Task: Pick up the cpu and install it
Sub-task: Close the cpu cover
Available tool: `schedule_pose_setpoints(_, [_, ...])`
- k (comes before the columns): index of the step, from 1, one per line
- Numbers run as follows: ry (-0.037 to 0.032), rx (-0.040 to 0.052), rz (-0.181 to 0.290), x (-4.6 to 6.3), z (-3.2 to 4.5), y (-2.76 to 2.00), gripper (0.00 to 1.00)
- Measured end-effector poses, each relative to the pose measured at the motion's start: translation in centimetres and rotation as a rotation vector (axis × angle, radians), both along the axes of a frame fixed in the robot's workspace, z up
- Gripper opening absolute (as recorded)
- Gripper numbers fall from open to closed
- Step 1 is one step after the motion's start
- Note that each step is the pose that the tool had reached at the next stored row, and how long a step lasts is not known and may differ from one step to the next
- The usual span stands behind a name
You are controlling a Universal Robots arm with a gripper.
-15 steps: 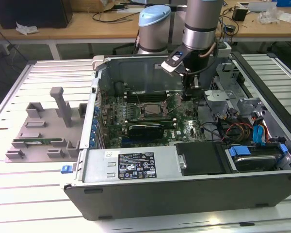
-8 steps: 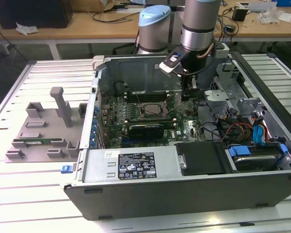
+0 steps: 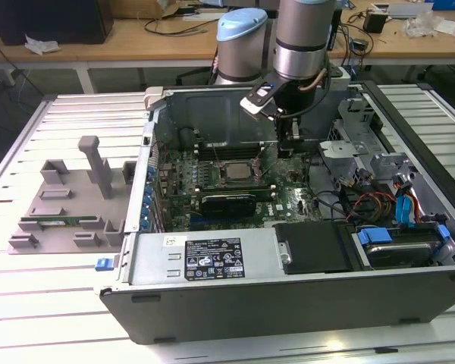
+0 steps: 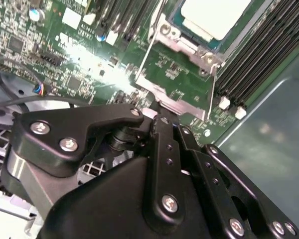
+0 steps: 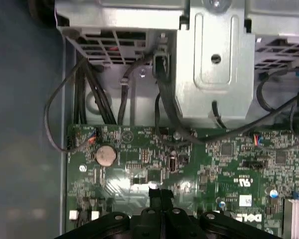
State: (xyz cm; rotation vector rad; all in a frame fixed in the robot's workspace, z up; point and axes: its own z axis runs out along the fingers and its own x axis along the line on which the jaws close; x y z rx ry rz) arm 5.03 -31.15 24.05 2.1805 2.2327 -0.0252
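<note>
The cpu (image 3: 235, 171) lies flat in its socket on the green motherboard (image 3: 205, 163) inside the open computer case, silver top up. In the second wrist view the cpu (image 4: 217, 17) sits beyond the metal socket frame (image 4: 172, 97), whose thin wire lever (image 4: 148, 52) stands up. My gripper (image 3: 287, 150) hangs low over the board, to the exterior view's right of the socket. Its black fingers (image 4: 162, 130) are shut together with nothing between them, the tips close to the frame's edge. In the first wrist view the gripper (image 5: 160, 191) hovers just above the board.
A silver drive cage (image 3: 356, 148) and loose cables (image 3: 379, 201) crowd the exterior view's right of the case. Black memory slots (image 4: 269, 45) flank the socket. A coin battery (image 5: 105, 155) sits on the board. A grey fixture tray (image 3: 68, 205) lies outside the case.
</note>
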Motion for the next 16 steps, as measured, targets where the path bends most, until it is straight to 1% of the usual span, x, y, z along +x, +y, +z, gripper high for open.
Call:
schedule_pose_setpoints(3, [-0.0031, -0.0001, 0.000, -1.2, 0.00, 0.00, 0.11])
schedule_pose_setpoints(6, [-0.0051, 0.0006, 0.000, -3.2, 0.00, 0.00, 0.11])
schedule_pose_setpoints(7, [-0.0052, 0.0005, 0.000, -3.7, 0.00, 0.00, 0.11])
schedule_pose_setpoints(10, [-0.0053, 0.0007, 0.000, -4.6, -0.01, 0.00, 0.11])
schedule_pose_setpoints(13, [-0.0053, 0.0007, 0.000, -4.7, -0.01, 0.00, 0.11])
schedule_pose_setpoints(14, [-0.0053, 0.0007, 0.000, -5.2, -0.05, 0.00, 0.11])
schedule_pose_setpoints(15, [-0.0053, 0.0007, 0.000, -6.2, -0.24, 0.00, 0.11])
schedule_pose_setpoints(16, [-0.0053, 0.0007, 0.000, -6.7, -0.57, -0.07, 0.11])
